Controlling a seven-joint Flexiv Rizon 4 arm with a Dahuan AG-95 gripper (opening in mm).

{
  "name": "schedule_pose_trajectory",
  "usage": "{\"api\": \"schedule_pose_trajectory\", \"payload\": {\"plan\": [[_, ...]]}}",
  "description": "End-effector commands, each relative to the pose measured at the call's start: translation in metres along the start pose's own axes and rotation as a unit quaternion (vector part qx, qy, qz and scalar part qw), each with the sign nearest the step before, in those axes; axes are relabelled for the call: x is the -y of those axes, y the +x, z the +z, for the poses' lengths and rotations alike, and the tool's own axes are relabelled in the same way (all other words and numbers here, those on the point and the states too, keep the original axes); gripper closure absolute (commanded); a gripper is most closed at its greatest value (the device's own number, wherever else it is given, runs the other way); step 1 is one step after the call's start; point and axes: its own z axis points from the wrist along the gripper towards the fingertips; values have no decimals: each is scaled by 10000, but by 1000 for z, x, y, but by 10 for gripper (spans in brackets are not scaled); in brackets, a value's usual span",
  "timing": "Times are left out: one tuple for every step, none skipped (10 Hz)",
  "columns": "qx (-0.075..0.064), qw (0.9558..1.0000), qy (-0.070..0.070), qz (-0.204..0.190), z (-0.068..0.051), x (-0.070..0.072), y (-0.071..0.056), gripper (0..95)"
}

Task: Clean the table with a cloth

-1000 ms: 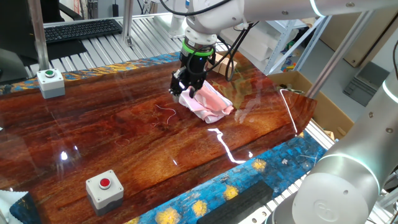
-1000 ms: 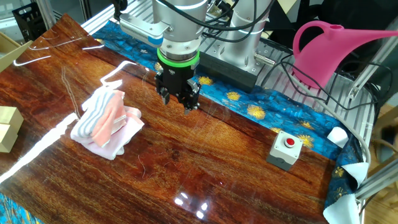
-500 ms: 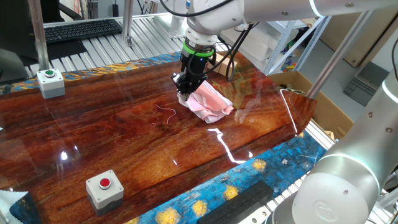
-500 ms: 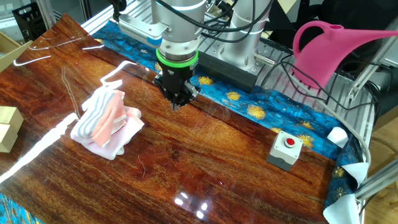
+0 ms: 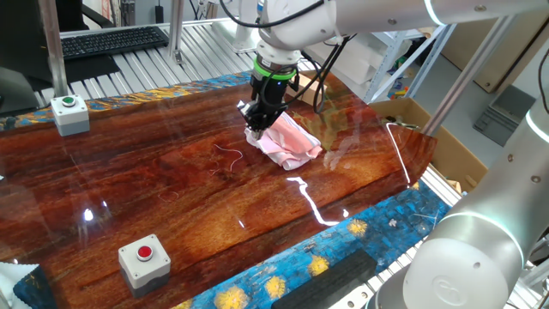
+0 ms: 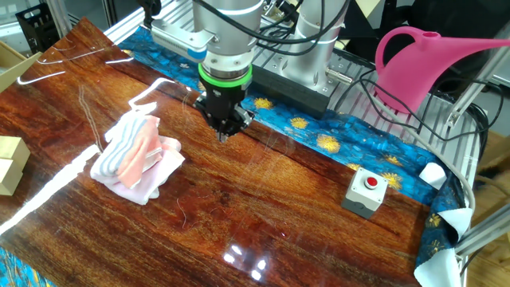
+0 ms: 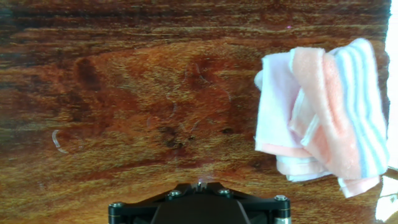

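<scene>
The pink and white cloth (image 5: 288, 142) lies crumpled in folds on the glossy reddish-brown table (image 5: 171, 172). It also shows in the other fixed view (image 6: 135, 155) and at the right of the hand view (image 7: 323, 112). My gripper (image 5: 255, 118) hangs well above the bare wood beside the cloth, apart from it, as the other fixed view (image 6: 222, 132) shows. Its fingers are pressed together with nothing between them. In the hand view only the gripper's tip (image 7: 200, 183) shows at the bottom edge, over bare table (image 7: 124, 93).
A red button box (image 5: 144, 259) stands near the front and a green button box (image 5: 69, 112) at the left. A pink watering can (image 6: 422, 64) and the same red button box (image 6: 366, 190) sit by the patterned edge. A cardboard block (image 6: 9, 163) lies past the cloth.
The gripper's fingers have closed from open to shut, on nothing. The hand stayed beside the cloth, sinking slightly. The cloth has not moved.
</scene>
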Motion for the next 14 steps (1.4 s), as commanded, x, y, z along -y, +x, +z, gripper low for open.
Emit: {"api": "schedule_pose_trajectory", "payload": {"plan": [[-29,10000,59,-41,2,5,-1,950],[-58,9998,197,19,4,10,-2,760],[-57,9996,266,32,5,12,-3,570],[-58,9996,264,12,7,20,-6,380],[-65,9997,239,-46,9,28,-8,380],[-72,9997,234,-68,10,32,-9,380],[-73,9996,258,-64,12,38,-11,380],[-73,9996,260,-67,13,43,-13,380],[-71,9996,262,-60,14,45,-16,190],[-67,9996,266,-63,15,49,-18,190],[-65,9996,268,-94,17,54,-22,190],[-64,9996,270,-113,18,58,-25,190],[-65,9995,280,-113,19,60,-27,190],[-67,9995,288,-134,20,65,-31,0]]}}
